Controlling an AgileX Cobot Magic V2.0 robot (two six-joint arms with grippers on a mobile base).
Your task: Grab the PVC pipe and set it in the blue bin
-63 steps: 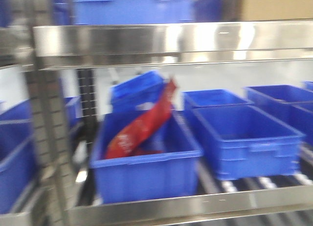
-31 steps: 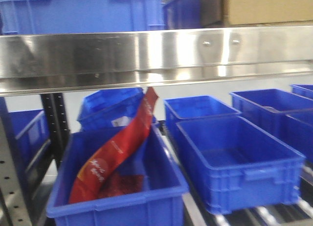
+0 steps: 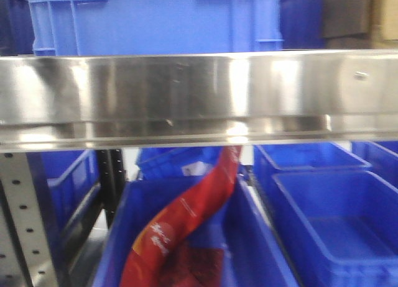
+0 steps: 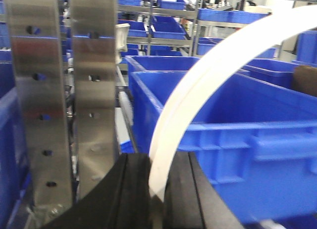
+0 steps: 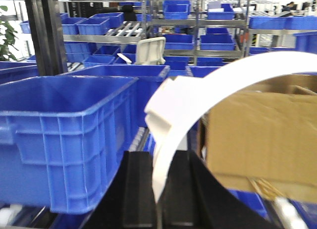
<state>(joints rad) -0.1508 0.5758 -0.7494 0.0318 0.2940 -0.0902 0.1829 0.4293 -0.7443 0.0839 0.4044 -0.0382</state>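
Item logged: white curved PVC pipe (image 4: 213, 65), one end pinched between the closed fingers of my left gripper (image 4: 158, 162), arcing up and right, with a deep blue plastic bin (image 4: 223, 140) just beyond. My right gripper (image 5: 158, 157) was clamped on a white curved length (image 5: 233, 75); whether it was the same piece I could not tell. I judged it was carried high to clear bin rims. Front view: brushed steel shelf rail (image 3: 186, 94) and a long red foil packet (image 3: 186, 225) leaning in a second blue bin (image 3: 155, 187).
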